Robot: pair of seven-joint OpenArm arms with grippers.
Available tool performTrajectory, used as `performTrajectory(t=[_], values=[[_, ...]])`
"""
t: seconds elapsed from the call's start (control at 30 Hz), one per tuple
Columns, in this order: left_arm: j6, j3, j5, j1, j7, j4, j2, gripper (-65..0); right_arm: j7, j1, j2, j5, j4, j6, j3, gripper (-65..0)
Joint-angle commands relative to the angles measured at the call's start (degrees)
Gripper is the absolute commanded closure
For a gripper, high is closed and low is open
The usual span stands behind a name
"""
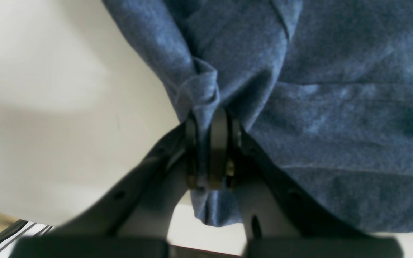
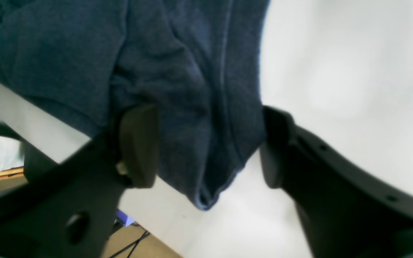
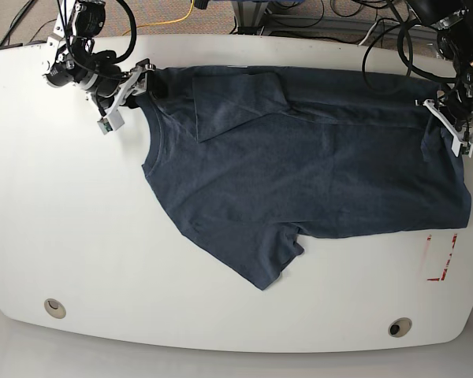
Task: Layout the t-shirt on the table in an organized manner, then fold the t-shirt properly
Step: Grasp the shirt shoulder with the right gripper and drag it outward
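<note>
Stretching the t-shirt (image 3: 315, 165) lengthwise from nine to three o'clock across the surface (image 3: 79, 236): left hand (image 1: 210, 150) clenched on one corner, right hand (image 2: 206, 147) parted, straddling the other.

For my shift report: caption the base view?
The left hand holds the t-shirt stretched across the table, one sleeve folded over.

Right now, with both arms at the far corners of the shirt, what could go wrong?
1. The right gripper stands open around a fold of the t-shirt; closing could pinch several layers.
2. The left gripper is shut on a bunched corner, which may slip.
3. A sleeve lies folded over the chest and could stay trapped.
</note>
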Motion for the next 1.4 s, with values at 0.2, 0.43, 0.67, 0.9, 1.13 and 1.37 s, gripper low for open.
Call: performTrajectory(t=[0.2,0.43,0.67,0.9,1.13,1.37], values=[[-0.04,-0.15,-0.24,-0.46,-0.76,1.13,-0.99,0.0,-0.72,-0.02,-0.99,-0.51,0.18,-0.07,-0.71,-3.6],[-0.04,0.2,-0.33,0.68,-0.76,1.21,-0.9,0.0,-0.63,0.15,0.94,-0.51,0.54,-0.07,0.08,0.0],[-0.04,3.54,-0.42,1.03,-0.76,1.3,0.25,0.0,-0.63,-0.11,3.85,-0.51,0.36,-0.07,4.56,0.0],[-0.04,5.47,-0.33,2.61,0.21,5.17,3.76,0.0,-0.63,-2.22,8.5,-0.25,0.18,-0.07,8.17,0.0],[-0.04,8.73,-0.33,4.55,1.17,8.86,4.2,0.0,-0.63,-4.51,10.0,-0.07,0.27,-0.07,9.4,0.0],[-0.04,8.81,-0.42,7.45,1.17,9.3,4.11,0.0,-0.63,-6.79,9.74,-0.33,0.45,-0.07,9.66,0.0]])
